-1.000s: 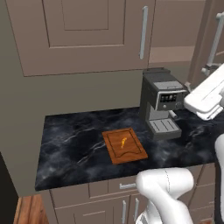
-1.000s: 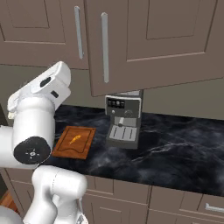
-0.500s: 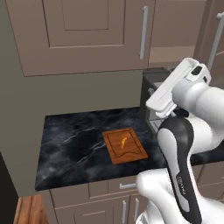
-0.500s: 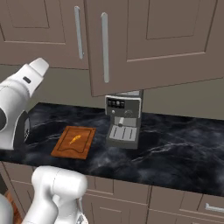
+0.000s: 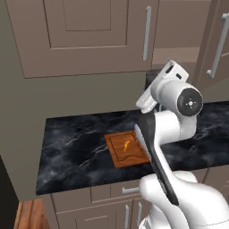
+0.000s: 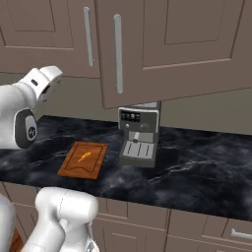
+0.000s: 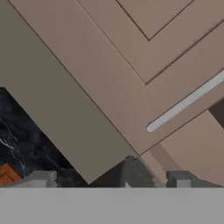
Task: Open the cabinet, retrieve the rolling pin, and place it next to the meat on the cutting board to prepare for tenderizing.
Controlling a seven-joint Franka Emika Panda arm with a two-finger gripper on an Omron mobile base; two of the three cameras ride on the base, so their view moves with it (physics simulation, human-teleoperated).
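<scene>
The cabinet (image 5: 85,36) hangs over the counter, its left door flat with a silver bar handle (image 5: 145,33). The right door (image 6: 187,44) seems to stand out at an angle. The rolling pin is out of view. The reddish-brown cutting board (image 5: 127,150) lies on the black counter with the small orange meat (image 5: 127,145) on it. My gripper (image 7: 111,179) is open and empty, raised above the board and just below the cabinet's lower edge. It points up at the left door and its handle (image 7: 186,103). The hand (image 6: 48,78) shows at the left in the right base view.
A silver coffee machine (image 6: 139,135) stands on the black marble counter (image 6: 197,167) right of the board, under the right door. My own arm (image 5: 170,129) covers part of the board's right edge in the left base view. Base cabinets with drawers (image 5: 89,197) run below.
The arm has swung from the right side to the middle of the scene and lifted the hand toward the cabinet's left door. The jaws stayed open; board and meat have not moved.
</scene>
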